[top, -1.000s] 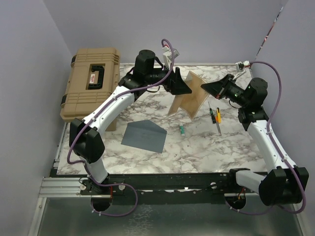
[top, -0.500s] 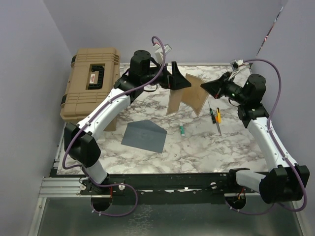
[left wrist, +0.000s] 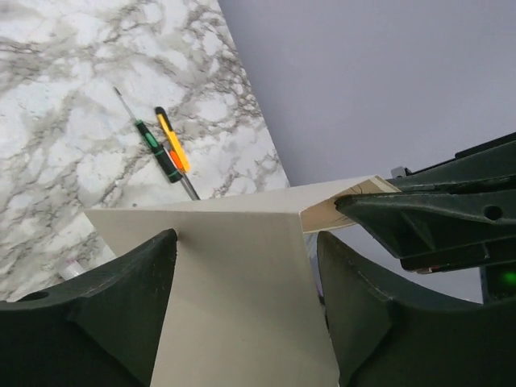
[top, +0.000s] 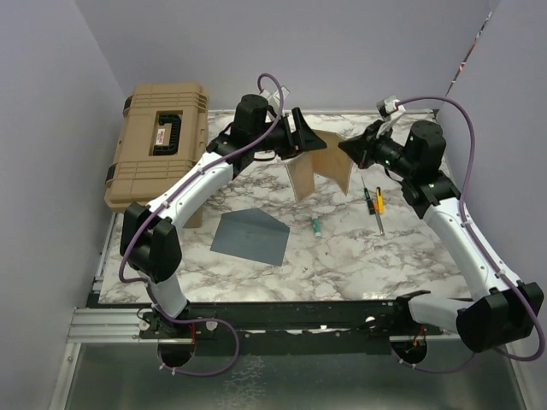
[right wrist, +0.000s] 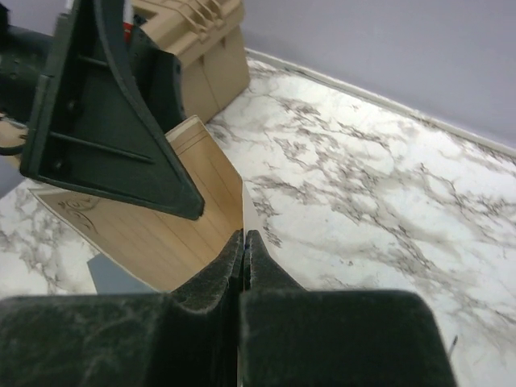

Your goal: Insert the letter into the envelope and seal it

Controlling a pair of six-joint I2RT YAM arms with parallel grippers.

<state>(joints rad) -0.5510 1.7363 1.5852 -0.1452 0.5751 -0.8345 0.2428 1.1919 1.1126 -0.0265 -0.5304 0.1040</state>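
The tan letter (top: 335, 164) hangs bent into two panels above the back middle of the table. My right gripper (top: 346, 147) is shut on its right edge; in the right wrist view the thin sheet (right wrist: 181, 242) runs between the closed fingertips of that gripper (right wrist: 244, 235). My left gripper (top: 312, 141) is open at the letter's upper left, and its spread fingers straddle the pale sheet (left wrist: 234, 298) in the left wrist view (left wrist: 246, 238). The blue-grey envelope (top: 250, 237) lies flat on the table, front left, with its flap open and apart from both grippers.
A big tan hard case (top: 158, 141) stands at the back left edge. A green-handled screwdriver (top: 369, 201) and an orange-handled one (top: 379, 205) lie to the right of the letter. A small green object (top: 315, 226) lies near the envelope. Purple walls close in the table.
My right gripper has moved left towards the left one with the letter's edge. The letter's two panels have come closer together and the fold is sharper. The envelope has not moved.
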